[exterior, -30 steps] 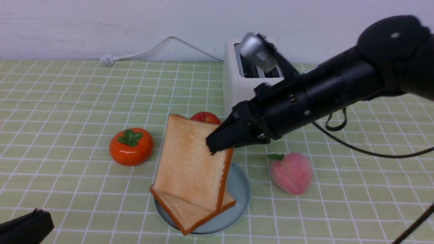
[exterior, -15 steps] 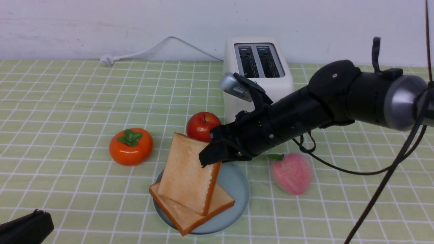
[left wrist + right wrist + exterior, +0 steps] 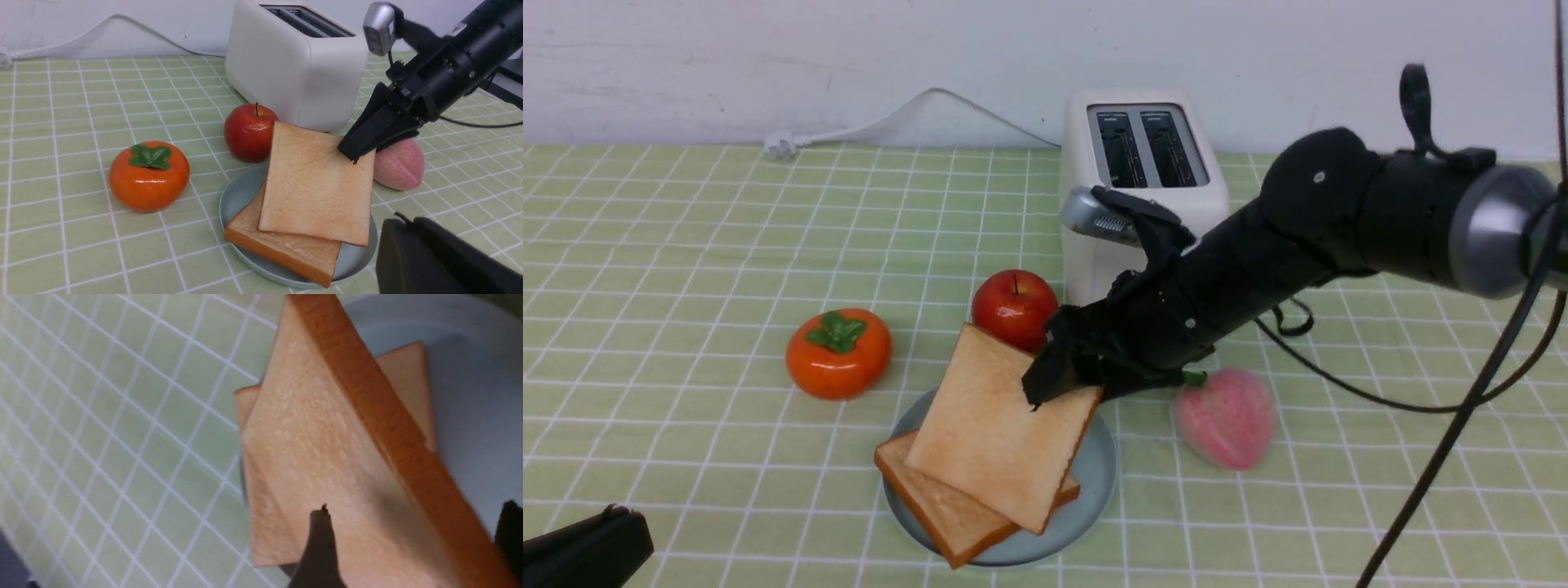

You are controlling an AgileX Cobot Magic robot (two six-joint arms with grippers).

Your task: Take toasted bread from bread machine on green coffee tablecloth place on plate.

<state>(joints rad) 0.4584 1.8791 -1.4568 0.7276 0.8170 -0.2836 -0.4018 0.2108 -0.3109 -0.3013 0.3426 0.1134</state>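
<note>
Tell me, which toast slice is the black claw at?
The upper slice, tilted across the lower slice; the right gripper straddles its far corner.

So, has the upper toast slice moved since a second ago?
Yes. The upper toast slice tipped down onto the lower slice; its far edge still hides a bit of the red apple.

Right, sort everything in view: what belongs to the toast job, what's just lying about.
Job:
top toast slice
lower toast slice
plate
toaster
green checked tablecloth

Lying about:
apple
persimmon
peach
</note>
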